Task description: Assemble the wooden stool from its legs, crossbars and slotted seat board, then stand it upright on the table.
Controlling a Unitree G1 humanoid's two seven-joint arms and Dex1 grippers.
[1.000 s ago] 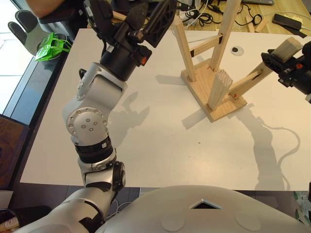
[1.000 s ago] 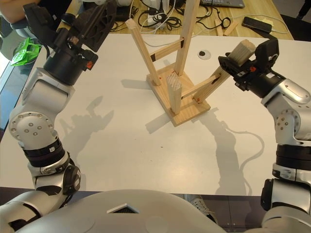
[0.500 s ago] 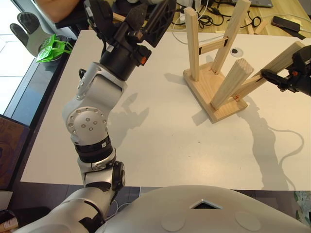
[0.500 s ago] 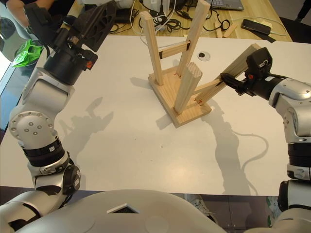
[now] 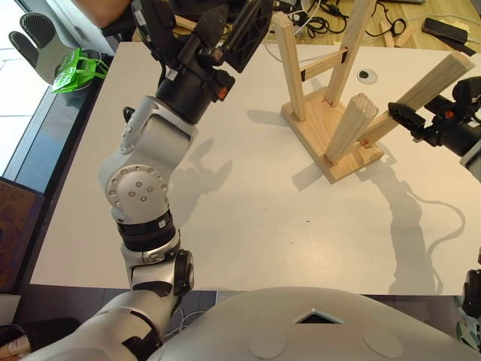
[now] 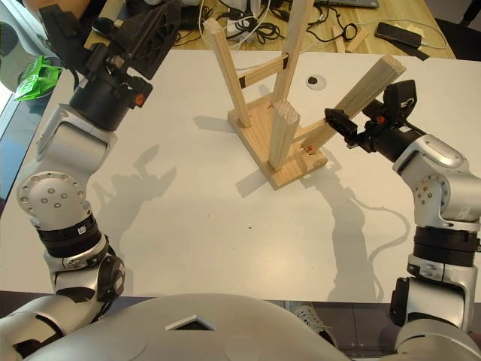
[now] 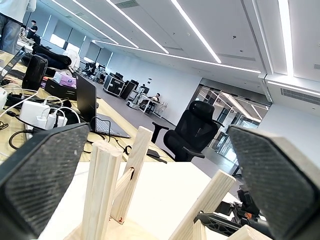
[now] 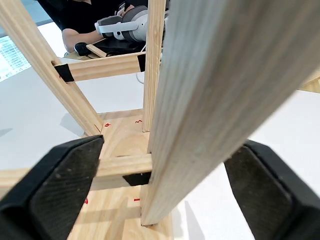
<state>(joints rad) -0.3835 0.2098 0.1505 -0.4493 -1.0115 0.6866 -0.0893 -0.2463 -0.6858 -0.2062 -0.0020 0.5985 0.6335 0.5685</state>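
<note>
1. Stool (image 5: 325,113) upside down on its seat board (image 5: 340,164), far-right part of table (image 5: 255,226), near far edge; bare tabletop in front and left.
2. Legs point up; right leg (image 6: 362,89) leans outward.
3. Right gripper (image 8: 162,192) spread around that leg, not clamped. Left gripper (image 5: 197,30) raised far-left, spread wide, empty.
</note>
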